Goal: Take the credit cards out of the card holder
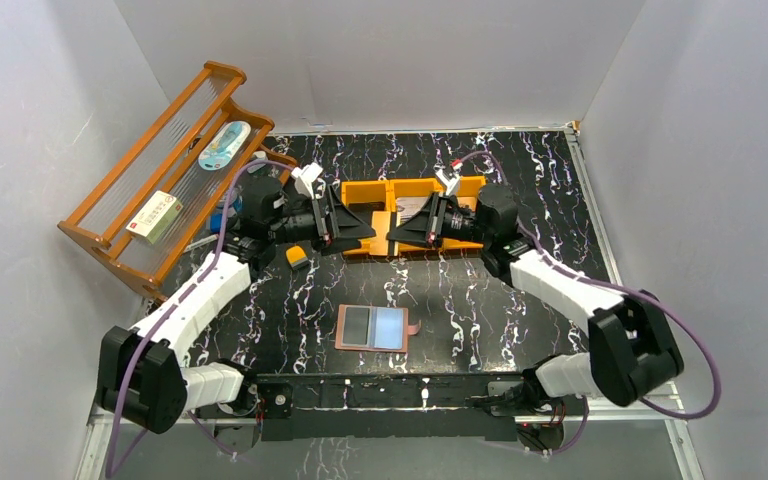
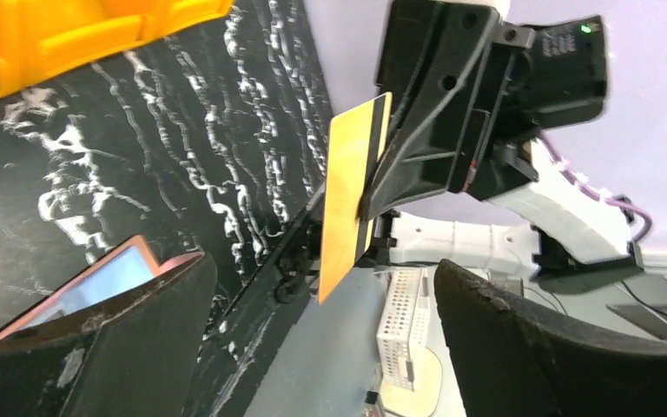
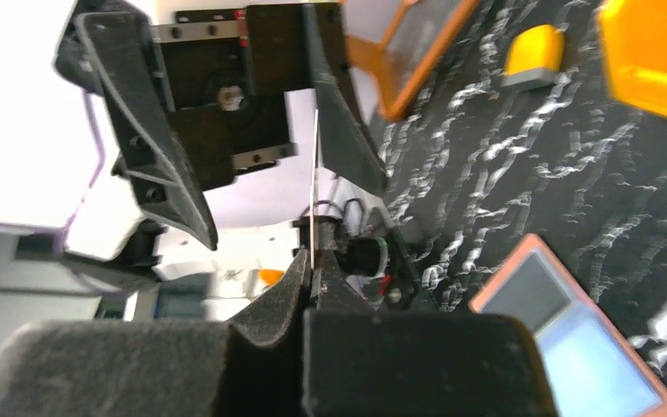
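Where the yellow-orange card (image 2: 352, 195) is: in the air between the two arms, lying roughly flat above the counter (image 1: 520, 300), near the orange tray (image 1: 415, 187) and well apart from the holder.
Right gripper (image 3: 313, 261): pressed together on the card's long edge; the left wrist view shows its black fingers pinching the card about halfway along.
Left gripper (image 2: 323, 261): spread wide, one finger on each side of the card. It carries no weight that I can see, though I cannot tell whether one finger brushes the card's face.
Card holder (image 1: 372, 328): lying open and flat on the counter in front of the arm bases, with neither gripper near it. One half shows pale blue lining, the other a darker grey panel.
Done so far: at least this one card is out of the holder. Something flat and pale lies in the tray's middle compartment, possibly more cards, but the grippers hide most of it.
Left to do: as I judge it, this card has yet to be set down, likely in the tray. The grey panel may be a card not yet drawn from its slot, but from here I cannot be sure.
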